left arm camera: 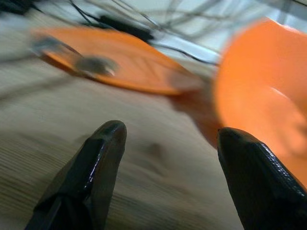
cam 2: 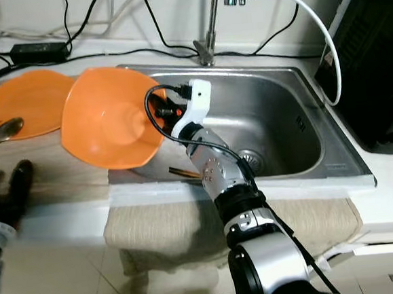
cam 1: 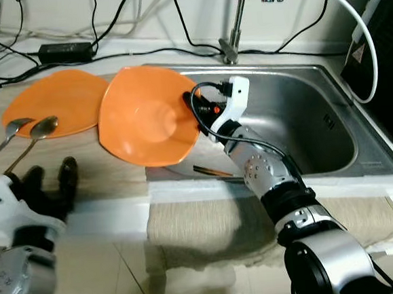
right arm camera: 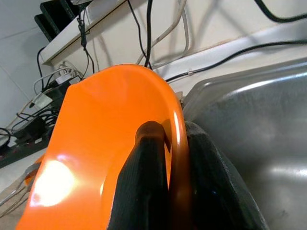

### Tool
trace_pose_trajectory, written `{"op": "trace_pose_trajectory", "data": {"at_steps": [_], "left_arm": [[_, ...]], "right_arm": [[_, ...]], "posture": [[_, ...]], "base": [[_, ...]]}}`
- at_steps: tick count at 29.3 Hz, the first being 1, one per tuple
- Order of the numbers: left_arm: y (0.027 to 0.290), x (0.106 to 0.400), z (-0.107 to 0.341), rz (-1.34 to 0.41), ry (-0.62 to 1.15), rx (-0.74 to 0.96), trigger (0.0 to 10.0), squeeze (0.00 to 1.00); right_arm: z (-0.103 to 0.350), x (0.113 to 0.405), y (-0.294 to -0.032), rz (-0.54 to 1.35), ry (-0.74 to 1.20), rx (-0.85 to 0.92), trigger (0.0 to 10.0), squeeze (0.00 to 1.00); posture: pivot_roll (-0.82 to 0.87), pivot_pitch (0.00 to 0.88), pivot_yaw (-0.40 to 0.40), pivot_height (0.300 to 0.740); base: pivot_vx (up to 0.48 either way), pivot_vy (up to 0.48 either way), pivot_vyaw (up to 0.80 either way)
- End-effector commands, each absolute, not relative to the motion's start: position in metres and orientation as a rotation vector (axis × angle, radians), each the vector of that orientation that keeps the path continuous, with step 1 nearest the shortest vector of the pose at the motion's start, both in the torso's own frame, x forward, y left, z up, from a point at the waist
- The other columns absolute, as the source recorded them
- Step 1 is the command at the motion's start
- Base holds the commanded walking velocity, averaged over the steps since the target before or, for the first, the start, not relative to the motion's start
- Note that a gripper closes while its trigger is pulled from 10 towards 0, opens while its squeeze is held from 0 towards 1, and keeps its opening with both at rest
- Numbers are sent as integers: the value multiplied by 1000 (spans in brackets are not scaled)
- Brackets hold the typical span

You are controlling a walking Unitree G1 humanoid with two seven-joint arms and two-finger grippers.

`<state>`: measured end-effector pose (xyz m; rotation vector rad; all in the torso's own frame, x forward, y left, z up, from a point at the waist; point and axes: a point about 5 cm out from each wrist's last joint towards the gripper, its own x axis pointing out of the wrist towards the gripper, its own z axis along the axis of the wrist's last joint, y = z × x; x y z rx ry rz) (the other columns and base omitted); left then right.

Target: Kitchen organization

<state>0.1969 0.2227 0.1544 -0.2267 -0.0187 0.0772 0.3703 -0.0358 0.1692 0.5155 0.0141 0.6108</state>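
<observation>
- my left jaws (cam 1: 49, 179) hang wide and empty over the table (cam 1: 116, 170); ahead lies a flat orange plate (cam 1: 60, 103) with two spoons (cam 1: 28, 129).
- my right jaws (right arm camera: 168, 158) pinch the orange bowl (cam 1: 146, 117) rim, tilted at the sink (cam 1: 303, 118) edge; not yet set down.

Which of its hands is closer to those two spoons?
Left. The left gripper hovers open just in front of the spoons; the right gripper clamps a bowl by the sink.

Sink (cam 1: 330, 119) set in counter (cam 1: 103, 171), at right. Faucet (cam 1: 232, 38) behind sink. Flat plate (cam 1: 60, 103) on counter at left, two spoons (cam 1: 35, 131) resting on its near edge. Bowl tilted over sink's left rim. Towel (cam 1: 209, 224) hangs over counter front.
</observation>
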Motion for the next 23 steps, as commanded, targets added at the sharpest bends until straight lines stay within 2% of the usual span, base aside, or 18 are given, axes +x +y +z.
{"op": "trace_pose_trajectory", "data": {"at_steps": [1, 6, 7, 10, 12, 16, 17, 23], "left_arm": [[219, 198, 158, 70, -45, -217, 10000, 0], [213, 202, 154, 46, -40, -232, 10000, 0], [211, 204, 153, 42, -38, -234, 10000, 0], [209, 207, 152, 32, -39, -234, 10000, 0], [203, 212, 151, 4, -40, -241, 10000, 0], [201, 215, 150, -5, -39, -245, 10000, 0], [202, 218, 150, -6, -41, -245, 10000, 0], [202, 224, 150, -12, -45, -247, 10000, 0]], "right_arm": [[169, 376, -46, 560, 14, 495, 0, 0], [195, 381, -50, 591, -71, 508, 0, 0], [216, 379, -47, 672, -133, 525, 0, 0], [234, 379, -48, 705, -189, 529, 0, 0], [257, 388, -69, 627, -279, 507, 0, 0], [262, 395, -82, 559, -308, 445, 0, 0], [254, 403, -98, 471, -264, 409, 0, 0], [222, 411, -145, 236, -128, 297, 0, 0]], "posture": [[271, 9, -70, 740], [259, 0, -69, 740], [246, 0, -65, 740], [242, 0, -64, 740], [229, 0, -58, 740], [228, 0, -57, 740], [222, 0, -54, 740], [217, 0, -53, 740]], "base": [[0, 0, 0], [0, 0, 0], [0, 0, 0], [0, 0, 0], [0, 0, 0], [0, 0, 0], [0, 0, 0], [0, 0, 0]]}}
